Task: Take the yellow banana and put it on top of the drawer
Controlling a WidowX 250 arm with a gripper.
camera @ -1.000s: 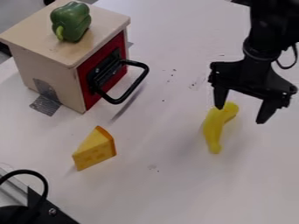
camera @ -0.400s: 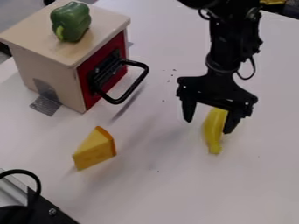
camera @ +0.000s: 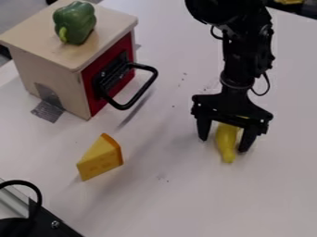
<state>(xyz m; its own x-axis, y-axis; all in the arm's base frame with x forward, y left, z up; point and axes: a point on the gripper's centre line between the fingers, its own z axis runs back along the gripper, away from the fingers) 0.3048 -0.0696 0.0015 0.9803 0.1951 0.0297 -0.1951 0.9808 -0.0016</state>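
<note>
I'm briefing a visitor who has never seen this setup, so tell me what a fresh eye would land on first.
Probably the black two-finger gripper, low at right of centre, its fingers open on either side of a yellow plastic-looking banana on the pale tabletop. Next, likely the boxy wooden drawer unit at upper left, with a glossy green bell pepper on top.

Hangs down over the far end of the banana (camera: 227,139) in a black gripper (camera: 223,143), with a wide body across it and fingers (camera: 203,129) set apart, pointing down on either side. Leaves a gap to the banana on one side, closer on the other. Rises nearly upright beyond it through the wrist (camera: 236,81) into the thick black arm (camera: 248,46).
</note>
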